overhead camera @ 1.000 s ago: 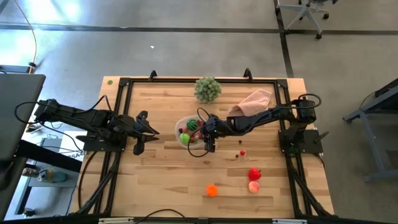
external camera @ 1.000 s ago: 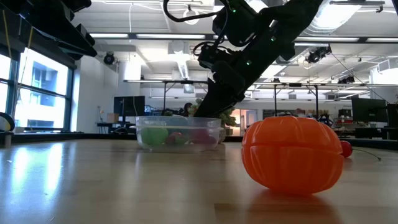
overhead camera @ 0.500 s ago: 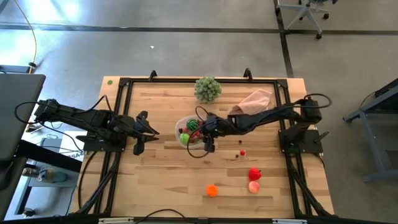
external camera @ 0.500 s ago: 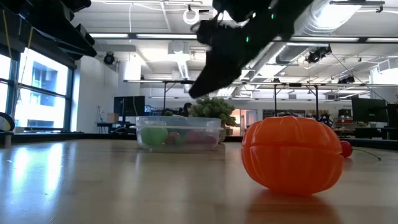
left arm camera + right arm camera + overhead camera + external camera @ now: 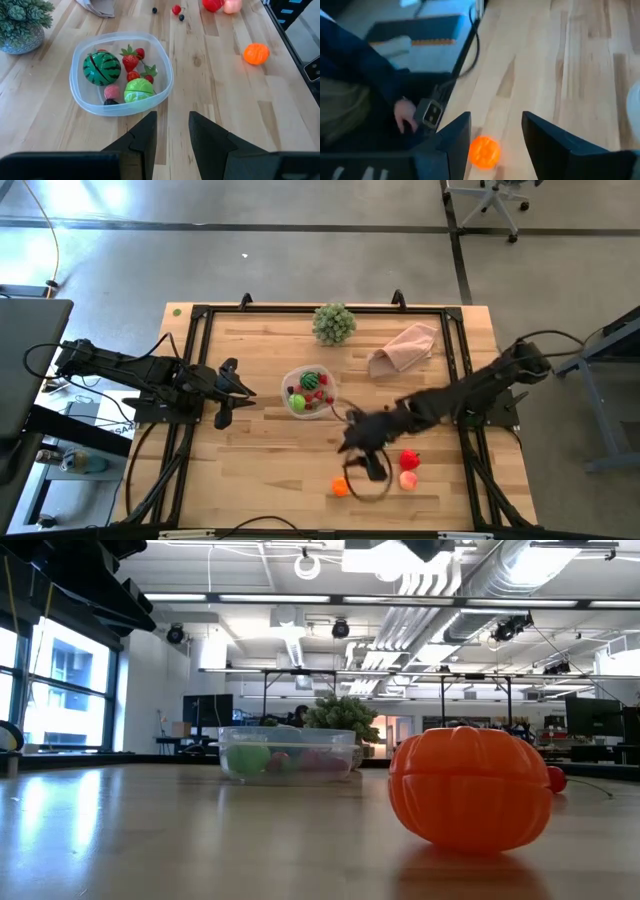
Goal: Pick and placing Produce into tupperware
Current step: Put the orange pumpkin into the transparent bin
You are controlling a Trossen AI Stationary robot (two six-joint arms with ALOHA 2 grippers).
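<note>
Now the right hand (image 5: 368, 470) is hovering over the counter (image 5: 260, 470) with fingers parted and gripping nothing; the orange piece (image 5: 341, 487) is lying just beside it, near the red piece (image 5: 409, 460) and pink piece (image 5: 408, 479); the tupperware (image 5: 309, 392) is sitting well apart from that hand, holding the striped dark green piece (image 5: 101, 69) and light green piece (image 5: 139, 90); the left hand (image 5: 236, 390) is waiting beside the tupperware, slightly parted, empty.

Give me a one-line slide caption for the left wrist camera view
Left gripper, empty, faces the tupperware holding watermelon, strawberries and green cabbage; orange piece lies outside.
</note>
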